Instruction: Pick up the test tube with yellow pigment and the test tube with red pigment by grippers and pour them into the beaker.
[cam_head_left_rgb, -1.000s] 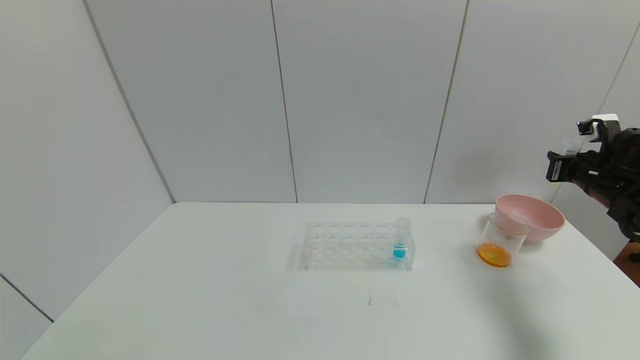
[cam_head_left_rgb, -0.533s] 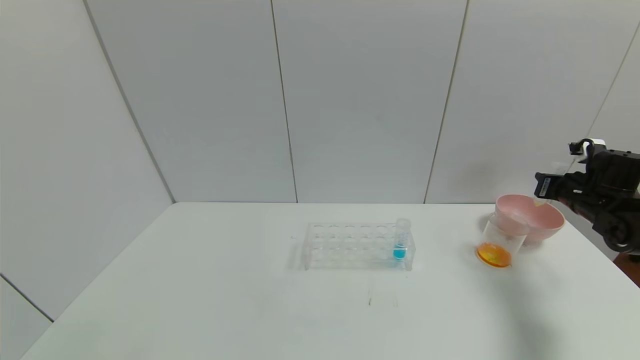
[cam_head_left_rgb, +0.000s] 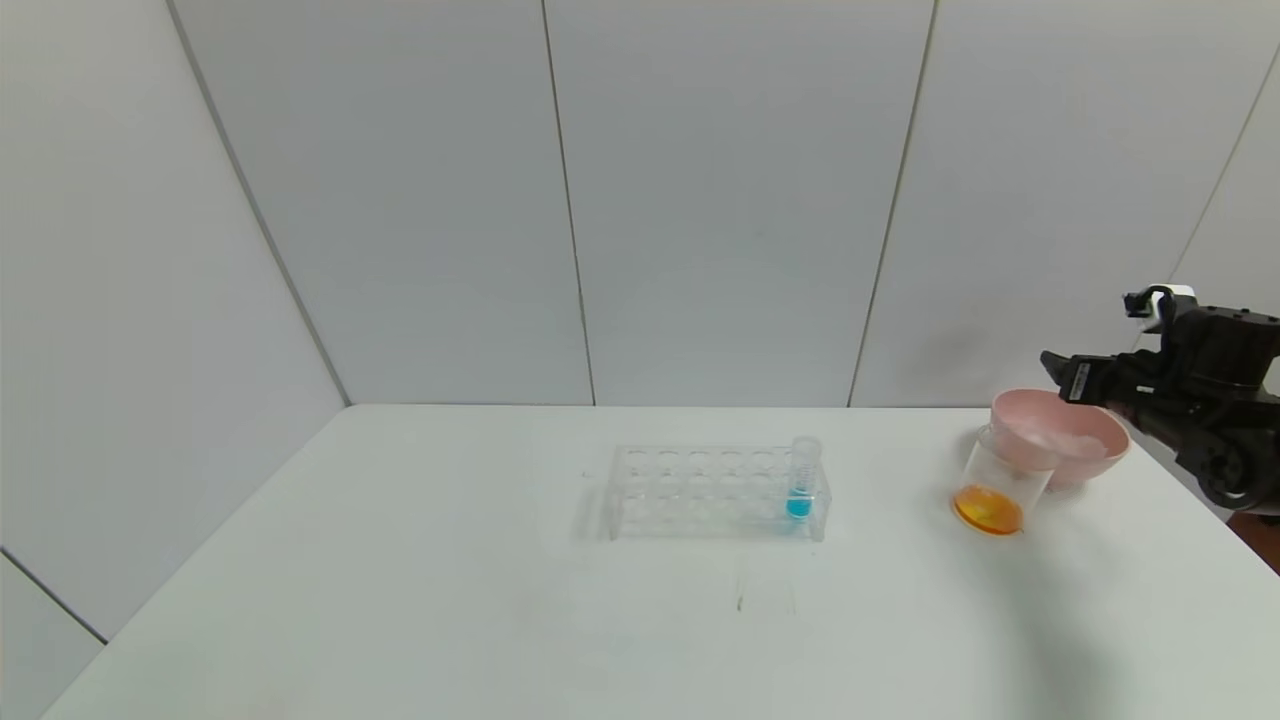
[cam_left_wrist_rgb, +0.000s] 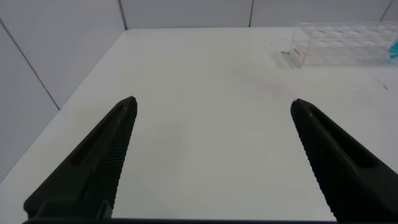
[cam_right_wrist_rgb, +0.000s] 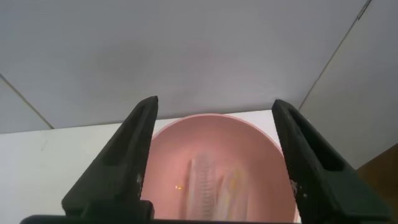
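Observation:
The beaker (cam_head_left_rgb: 990, 492) stands at the right of the table, against the pink bowl (cam_head_left_rgb: 1095, 462), and holds orange liquid. My right gripper (cam_head_left_rgb: 1060, 372) hovers open and empty just above the bowl. In the right wrist view the gripper (cam_right_wrist_rgb: 214, 102) looks down into the bowl (cam_right_wrist_rgb: 180, 143), where two clear test tubes lie blurred. One tube (cam_right_wrist_rgb: 235, 186) shows yellow traces and the other tube (cam_right_wrist_rgb: 202, 183) looks clear; I cannot tell which held red. My left gripper (cam_left_wrist_rgb: 212, 102) is open and empty over the table's left side, out of the head view.
A clear tube rack (cam_head_left_rgb: 700, 490) stands mid-table with a blue-liquid tube (cam_head_left_rgb: 802, 480) at its right end; the rack also shows in the left wrist view (cam_left_wrist_rgb: 342, 43). The table's back edge runs close behind the bowl. Grey wall panels stand behind.
My right gripper has come down, from higher up to just over the pink bowl. The clear tube it held is now in the bowl.

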